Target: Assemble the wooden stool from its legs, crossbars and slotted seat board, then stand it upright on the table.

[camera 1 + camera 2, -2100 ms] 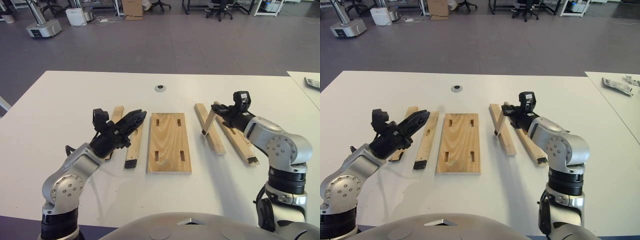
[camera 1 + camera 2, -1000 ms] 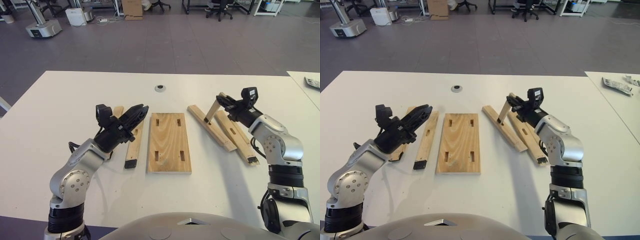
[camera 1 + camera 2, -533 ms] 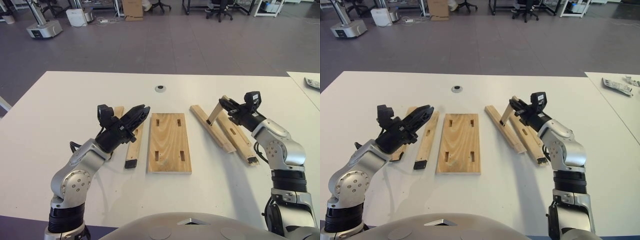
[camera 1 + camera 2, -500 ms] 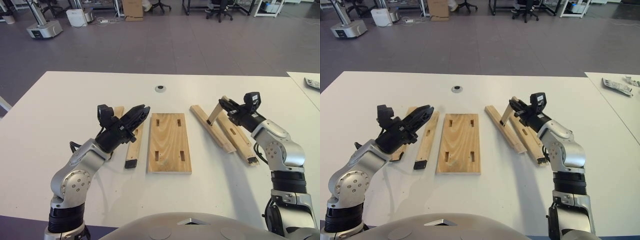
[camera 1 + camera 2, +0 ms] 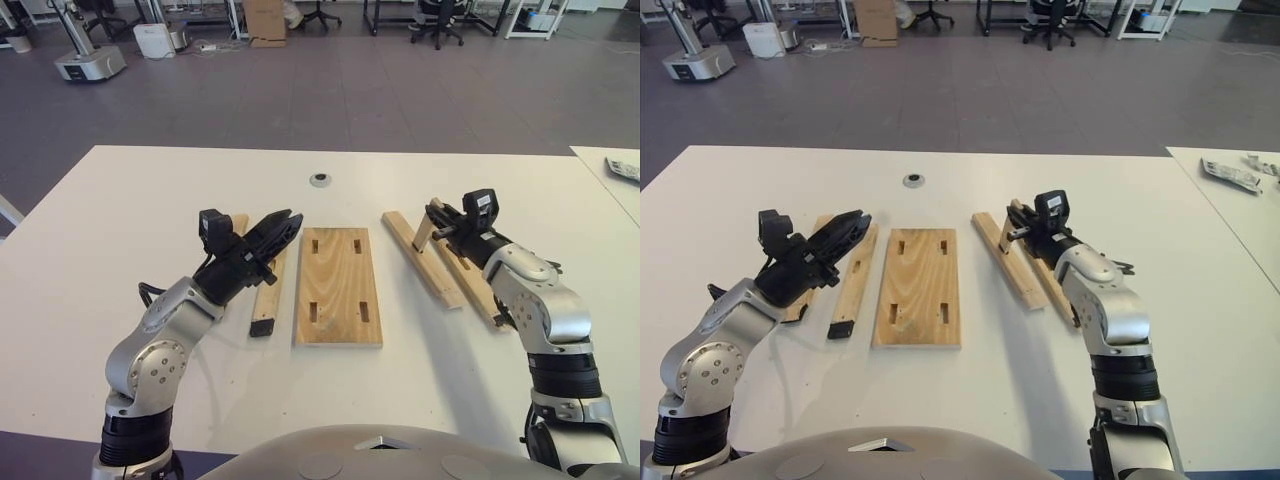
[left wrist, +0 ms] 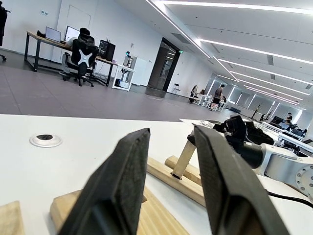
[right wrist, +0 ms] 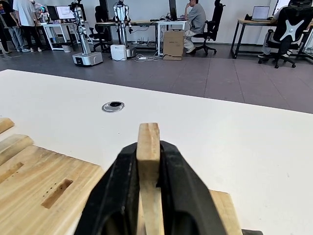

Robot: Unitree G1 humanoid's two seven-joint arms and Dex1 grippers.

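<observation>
The slotted seat board (image 5: pixel 339 285) lies flat at the table's middle. Two wooden legs (image 5: pixel 268 285) lie to its left, one with a dark end. Two more legs (image 5: pixel 421 259) lie angled to its right. My right gripper (image 5: pixel 437 224) is shut on a short crossbar (image 5: pixel 423 232), which slants down so its lower end is in the nearer right leg's slot. In the right wrist view the crossbar (image 7: pixel 149 161) sits clamped between both fingers (image 7: pixel 178 196). My left gripper (image 5: pixel 281 228) hovers open over the left legs, with nothing between its fingers (image 6: pixel 120 196).
A round grommet (image 5: pixel 320 179) is set into the table behind the board. A second table (image 5: pixel 610 165) with small items stands at the far right. Bare white tabletop (image 5: pixel 110 220) stretches to the left and along the front.
My right gripper has swung in toward the board and dropped slightly, carrying the crossbar with it. The left gripper has hardly moved and stays open.
</observation>
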